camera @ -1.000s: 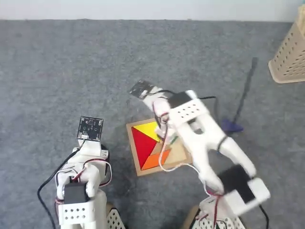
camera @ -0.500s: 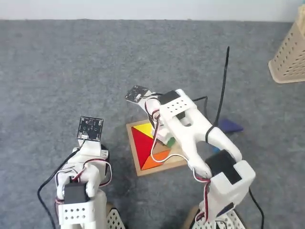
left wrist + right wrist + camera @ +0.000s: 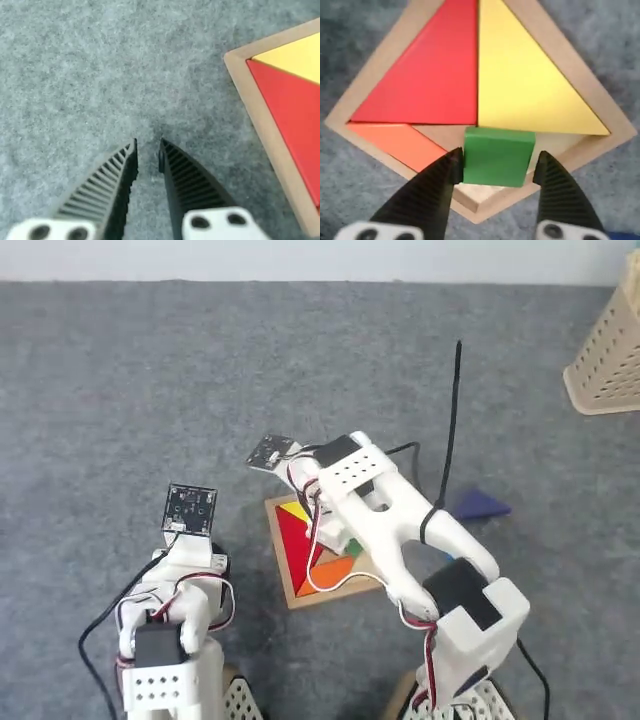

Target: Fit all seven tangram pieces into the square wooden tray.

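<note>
right gripper (image 3: pixel 498 157) pinches the green square (image 3: pixel 495 162) by opposite sides, lower centre of the right wrist view, likely to drop it flat into the tray (image 3: pixel 387 59) gap beside the orange piece (image 3: pixel 400 142). no long axis; its top edge lies level, meeting the red triangle (image 3: pixel 435 75) and yellow triangle (image 3: pixel 520 85). left gripper (image 3: pixel 147 150): nearly closed, empty.

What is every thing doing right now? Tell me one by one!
Wooden tray: partly filled.
Red triangle: flat in the tray.
Yellow triangle: flat in the tray, against the red one.
Orange piece: flat in the tray.
Green square: gripped over the tray's bare part.
Right gripper: shut on the green square.
Purple piece: on the carpet, outside the tray.
Left gripper: nearly shut, holding nothing.
</note>
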